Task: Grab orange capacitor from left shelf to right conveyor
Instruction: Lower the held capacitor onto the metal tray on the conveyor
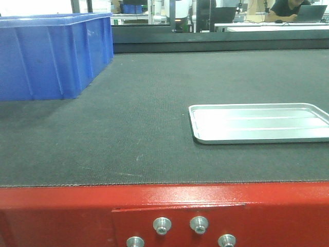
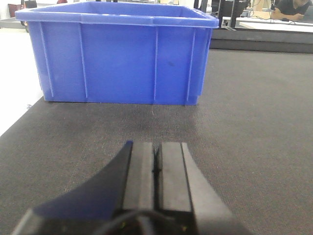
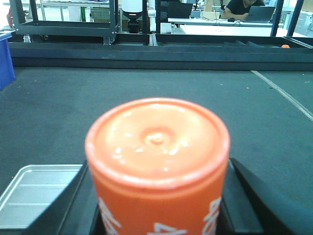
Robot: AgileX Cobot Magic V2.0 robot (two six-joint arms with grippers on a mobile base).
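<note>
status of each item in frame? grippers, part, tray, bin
left gripper: shut, empty
right gripper: shut on orange capacitor
orange capacitor: gripped between the right gripper's fingers
metal tray: flat on belt, nothing in it
blue bin: upright on belt, no lid, contents hidden

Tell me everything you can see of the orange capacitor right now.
The orange capacitor is a glossy, plastic-looking cylinder with a rounded rim, a small bump at the centre of its top and white lettering on its side, cut off by the frame. It stands upright, held between the dark fingers of the right gripper, above the dark belt, near a metal tray.
</note>
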